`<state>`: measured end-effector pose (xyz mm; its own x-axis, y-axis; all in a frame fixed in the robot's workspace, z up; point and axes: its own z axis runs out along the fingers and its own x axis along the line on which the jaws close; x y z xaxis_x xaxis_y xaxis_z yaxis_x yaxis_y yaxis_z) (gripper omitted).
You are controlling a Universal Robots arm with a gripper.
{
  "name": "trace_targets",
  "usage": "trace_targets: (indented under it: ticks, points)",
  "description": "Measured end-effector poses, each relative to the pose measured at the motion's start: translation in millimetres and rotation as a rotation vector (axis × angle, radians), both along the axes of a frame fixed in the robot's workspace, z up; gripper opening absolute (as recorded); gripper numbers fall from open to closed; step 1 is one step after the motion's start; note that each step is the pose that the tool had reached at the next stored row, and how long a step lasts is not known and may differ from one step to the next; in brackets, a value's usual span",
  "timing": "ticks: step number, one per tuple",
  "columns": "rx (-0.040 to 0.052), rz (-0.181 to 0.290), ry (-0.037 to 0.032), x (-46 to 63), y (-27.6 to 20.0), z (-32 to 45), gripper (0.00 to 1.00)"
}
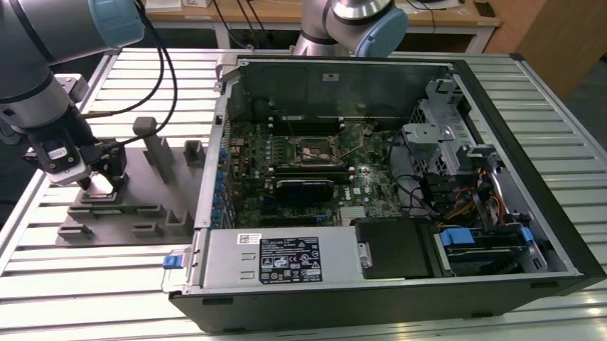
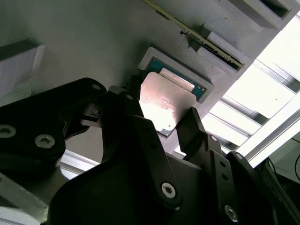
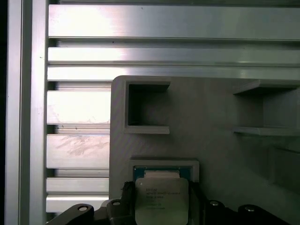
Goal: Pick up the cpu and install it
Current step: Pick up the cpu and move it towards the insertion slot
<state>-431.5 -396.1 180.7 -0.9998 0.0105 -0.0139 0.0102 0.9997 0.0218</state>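
Hand narrow, pinching cpu by opposite edges over fixture pocket; edge grip probably keeps chip level for install.

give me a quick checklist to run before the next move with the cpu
1. Grip: gripper fingers sit against both sides of the cpu: ok.
2. cpu clear of the fixture block pocket: cannot tell; it overlaps the pocket rim.
3. cpu held level: cannot tell.
4. computer case open on top: ok.
5. socket frame open to receive it: cannot tell.
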Motion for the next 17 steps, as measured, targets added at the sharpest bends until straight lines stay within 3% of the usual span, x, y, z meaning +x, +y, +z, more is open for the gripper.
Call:
trace_targets:
  ticks: [14,15,17]
  points:
    - [0.0002,0.0,-0.0002,0.0,0.0,-0.3,0.55]
    - [0.0002,0.0,-0.0001,0.0,0.0,-0.3,0.62]
    - [0.0,0.0,0.0001,0.0,0.0,0.3,0.62]
